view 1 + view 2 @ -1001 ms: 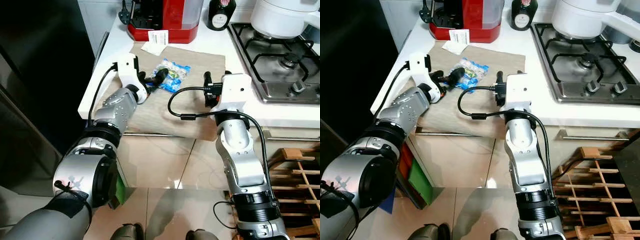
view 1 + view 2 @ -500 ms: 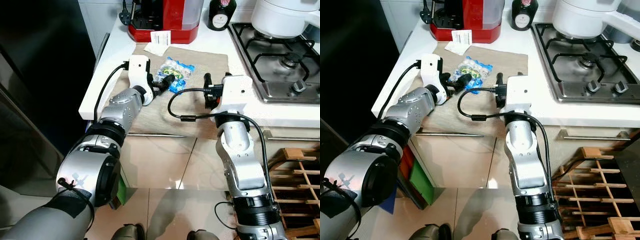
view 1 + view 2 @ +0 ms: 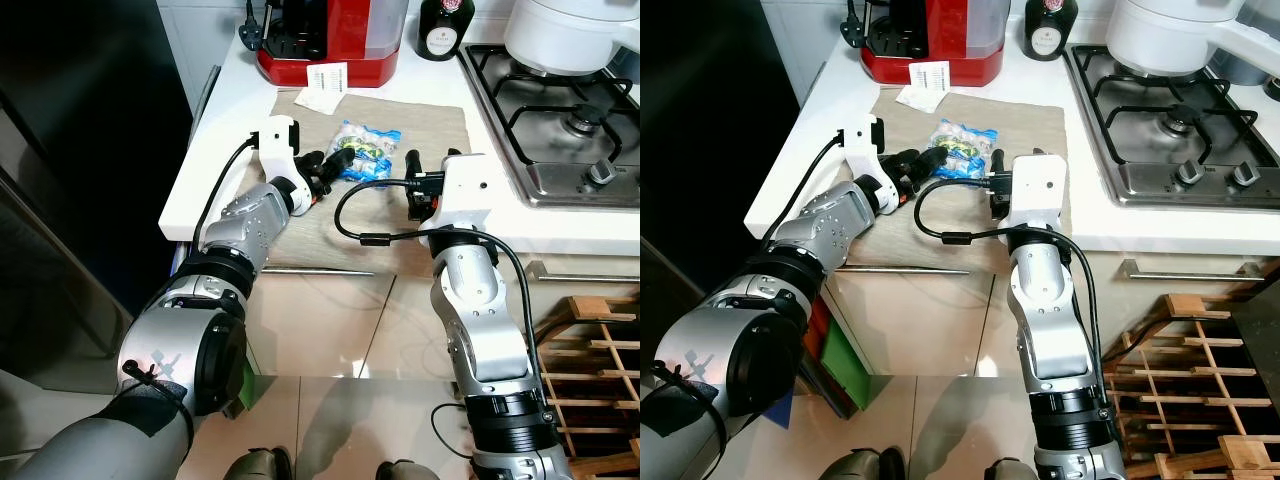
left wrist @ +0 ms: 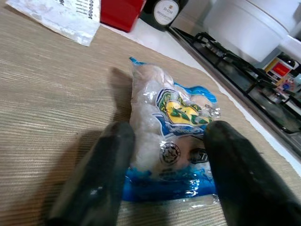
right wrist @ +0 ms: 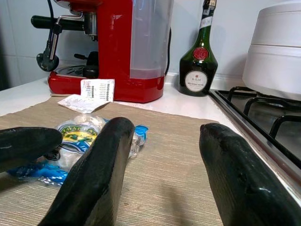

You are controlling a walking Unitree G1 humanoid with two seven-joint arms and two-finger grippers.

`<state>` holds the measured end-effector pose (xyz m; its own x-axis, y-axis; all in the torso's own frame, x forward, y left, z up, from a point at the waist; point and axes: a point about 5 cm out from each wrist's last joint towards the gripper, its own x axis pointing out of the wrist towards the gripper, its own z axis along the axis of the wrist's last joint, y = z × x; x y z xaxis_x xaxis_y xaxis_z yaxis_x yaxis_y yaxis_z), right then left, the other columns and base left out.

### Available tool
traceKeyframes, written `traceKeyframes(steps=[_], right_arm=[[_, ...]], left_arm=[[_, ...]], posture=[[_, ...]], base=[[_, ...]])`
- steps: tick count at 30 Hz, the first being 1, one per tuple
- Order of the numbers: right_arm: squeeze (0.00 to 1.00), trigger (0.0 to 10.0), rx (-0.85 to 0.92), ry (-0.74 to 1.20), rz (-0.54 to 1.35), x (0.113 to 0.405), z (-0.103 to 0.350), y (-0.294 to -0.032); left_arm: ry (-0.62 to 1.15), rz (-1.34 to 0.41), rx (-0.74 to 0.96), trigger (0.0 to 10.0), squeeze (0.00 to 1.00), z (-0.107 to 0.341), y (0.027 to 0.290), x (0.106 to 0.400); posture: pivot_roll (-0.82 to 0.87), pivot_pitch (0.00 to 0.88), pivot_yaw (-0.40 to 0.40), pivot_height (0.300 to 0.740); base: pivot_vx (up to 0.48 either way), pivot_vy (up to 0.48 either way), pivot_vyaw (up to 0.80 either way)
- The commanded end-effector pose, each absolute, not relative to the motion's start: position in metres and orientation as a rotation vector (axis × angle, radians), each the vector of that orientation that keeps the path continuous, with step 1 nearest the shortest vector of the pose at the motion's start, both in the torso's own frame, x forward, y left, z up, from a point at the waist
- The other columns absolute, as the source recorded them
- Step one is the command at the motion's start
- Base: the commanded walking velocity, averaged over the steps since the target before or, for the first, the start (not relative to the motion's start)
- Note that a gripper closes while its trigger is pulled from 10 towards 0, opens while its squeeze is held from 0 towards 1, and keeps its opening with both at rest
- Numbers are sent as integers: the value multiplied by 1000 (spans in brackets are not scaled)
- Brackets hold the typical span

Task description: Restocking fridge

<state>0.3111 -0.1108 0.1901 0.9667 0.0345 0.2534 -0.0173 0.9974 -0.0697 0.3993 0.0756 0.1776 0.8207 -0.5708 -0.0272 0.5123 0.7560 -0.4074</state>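
Our left gripper (image 4: pixel 162 174), fingers spread, has pulled back slightly and now straddles the food packet (image 4: pixel 171 129) w/o gripping; right gripper (image 5: pixel 164 165) open, idle nearby.

mat (image 4: pixel 51 89): coarse woven cloth, matt | food bag (image 4: pixel 174 122): clear glossy plastic film | worktop (image 3: pixel 215 140): smooth white | left claw (image 4: pixel 162 181) fingers (image 4: pixel 101 174): matt black | bottle (image 5: pixel 199 61): glossy glass

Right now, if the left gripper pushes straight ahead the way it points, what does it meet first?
The blue and clear food packet lying on the beige mat. The left gripper is open, fingers either side of the packet's near end, seemingly not yet touching it.
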Motion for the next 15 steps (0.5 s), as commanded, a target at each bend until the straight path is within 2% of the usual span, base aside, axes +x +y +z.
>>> traceKeyframes(steps=[1, 15], right_arm=[[0, 10000, -57, -263, 25, 310, 193, -110], [0, 10000, -18, -268, 4, 311, 196, -114]], left_arm=[[321, -609, -418, 0, 0, 138, 69, 385], [170, -668, -583, 0, 0, 176, 68, 395]], posture=[[-171, 110, 60, 740], [-169, 119, 61, 740]], base=[[0, 0, 0], [0, 0, 0]])
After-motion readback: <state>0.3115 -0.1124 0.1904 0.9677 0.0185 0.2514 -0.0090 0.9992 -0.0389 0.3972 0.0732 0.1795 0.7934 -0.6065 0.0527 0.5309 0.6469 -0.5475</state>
